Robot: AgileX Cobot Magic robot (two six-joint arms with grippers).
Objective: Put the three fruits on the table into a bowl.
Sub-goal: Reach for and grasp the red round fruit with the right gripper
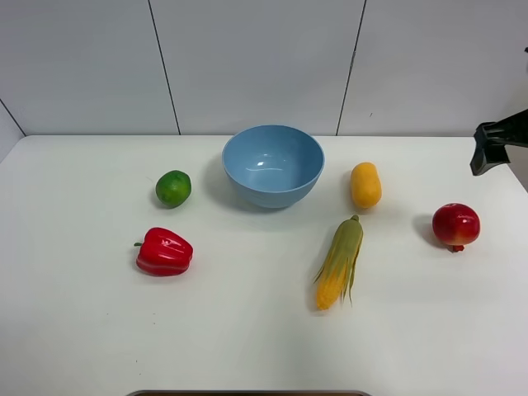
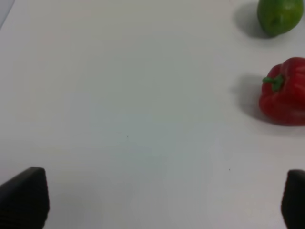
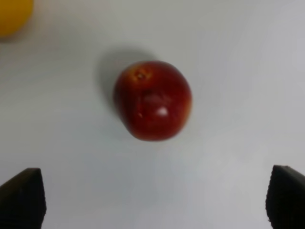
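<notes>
The left gripper (image 2: 157,200) is outside the high view. Its wrist camera shows the two dark fingers (image 2: 24,198) set wide apart over bare table (image 1: 82,330), with nothing between them. The lime (image 2: 280,15) and the pepper (image 2: 284,91) both lie well off to one side of it.

In the high view, the lime (image 1: 173,188) sits left of centre on the table, near the bowl (image 1: 273,165) but not touching it. Nothing lies between the two. The pepper (image 1: 164,252) lies just below the lime in the frame, apart from it, with its green stem pointing to the left edge.

The bowl stands upright at upper centre, close to the back edge of the table. All three fruits are outside it.

The yellow fruit (image 1: 365,185) lies just right of the bowl with a narrow gap between them. The corn (image 1: 339,262) lies below it at a slant. The corn's husk tip nearly reaches the yellow fruit, and its yellow end points toward the lower middle of the frame.

The red fruit (image 1: 455,225) sits alone at centre right, well apart from the corn and the yellow fruit, which lies between it and the bowl. A dark part of the right arm (image 1: 499,140) enters at the right edge, above the red fruit in the frame.

In the right wrist view, the right gripper (image 3: 152,200) has its fingers (image 3: 21,198) spread wide and holds nothing. The red fruit (image 3: 152,100) lies centred ahead of the gap between them, not touching either finger.
</notes>
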